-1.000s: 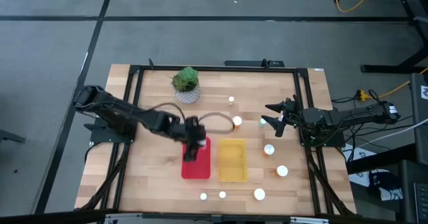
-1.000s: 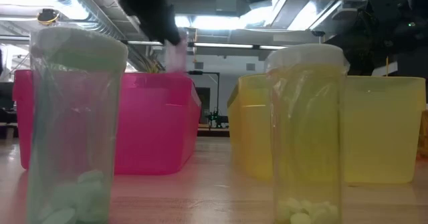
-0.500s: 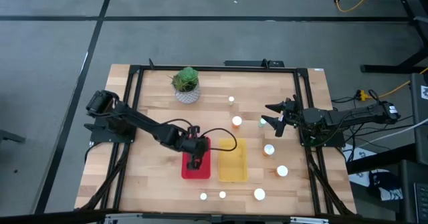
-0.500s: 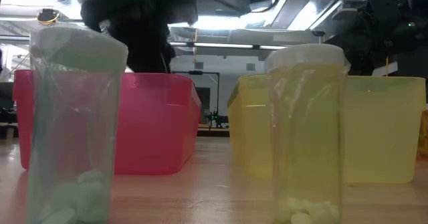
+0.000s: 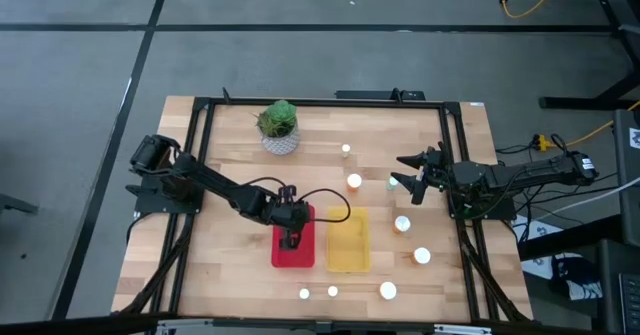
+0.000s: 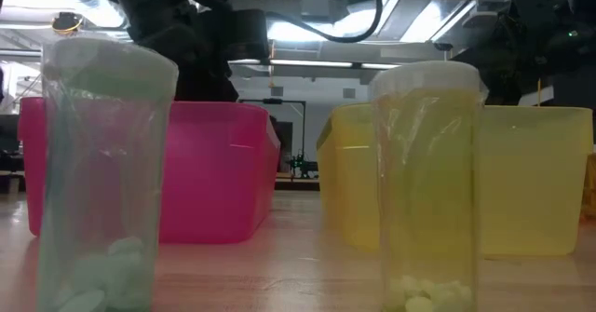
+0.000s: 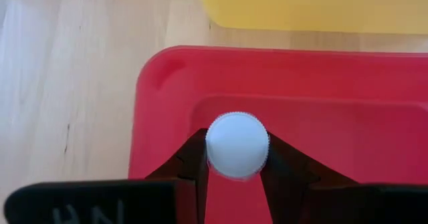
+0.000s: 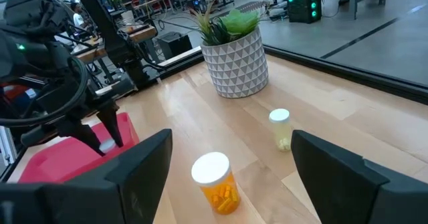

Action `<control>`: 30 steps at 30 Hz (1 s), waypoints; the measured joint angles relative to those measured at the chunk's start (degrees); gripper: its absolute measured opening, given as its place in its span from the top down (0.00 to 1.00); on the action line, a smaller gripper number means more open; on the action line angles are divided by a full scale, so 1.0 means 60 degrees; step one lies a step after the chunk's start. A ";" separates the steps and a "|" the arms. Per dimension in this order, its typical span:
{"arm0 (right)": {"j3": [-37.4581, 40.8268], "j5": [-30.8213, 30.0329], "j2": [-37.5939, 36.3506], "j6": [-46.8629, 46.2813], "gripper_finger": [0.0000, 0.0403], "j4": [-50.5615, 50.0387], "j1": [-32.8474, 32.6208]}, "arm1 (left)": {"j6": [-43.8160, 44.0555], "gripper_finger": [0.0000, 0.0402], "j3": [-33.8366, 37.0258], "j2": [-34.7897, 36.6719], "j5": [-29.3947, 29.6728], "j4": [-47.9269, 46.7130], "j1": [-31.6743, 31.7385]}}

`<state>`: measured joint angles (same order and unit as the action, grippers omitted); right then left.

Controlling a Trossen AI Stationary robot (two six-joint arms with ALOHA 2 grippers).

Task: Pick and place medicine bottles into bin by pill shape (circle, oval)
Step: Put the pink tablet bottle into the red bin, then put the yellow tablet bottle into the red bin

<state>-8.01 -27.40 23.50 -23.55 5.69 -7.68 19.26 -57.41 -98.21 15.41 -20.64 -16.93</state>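
Still early: the left gripper (image 7: 235,177), clamped on a white-capped medicine bottle (image 7: 237,145), hangs inside the red plastic bin (image 7: 160,90), the right gripper (image 5: 408,172) waits spread open near the table's right edge, and some eight bottles (image 5: 421,256) stand unsorted outside.

Two medicine bottles stand close up on the wooden table (image 6: 307,265): a greenish bottle (image 6: 101,172) and a yellowish bottle (image 6: 428,186); behind them sit a pink bin (image 6: 209,168) and a yellow bin (image 6: 531,177); a dark arm (image 6: 177,33) hangs over the pink one.

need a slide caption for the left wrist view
Left gripper holds a white-capped medicine bottle over the red bin.
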 joint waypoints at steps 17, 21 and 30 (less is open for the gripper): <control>0.0000 -0.0003 -0.0002 0.0004 0.24 0.0000 0.0000 | -0.0053 0.60 -0.0120 0.0003 0.0096 -0.0074 0.0025; 0.0000 -0.0003 0.0002 0.0004 0.24 -0.0004 0.0000 | -0.0056 0.59 -0.0131 0.0284 0.0068 -0.0096 0.0025; 0.0000 -0.0003 0.0002 0.0004 0.24 -0.0073 0.0000 | -0.0580 0.59 -0.0131 0.1331 0.0443 0.0002 0.0103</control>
<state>-8.01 -27.42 23.51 -23.53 5.26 -7.68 15.78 -58.19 -90.23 18.07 -20.63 -16.31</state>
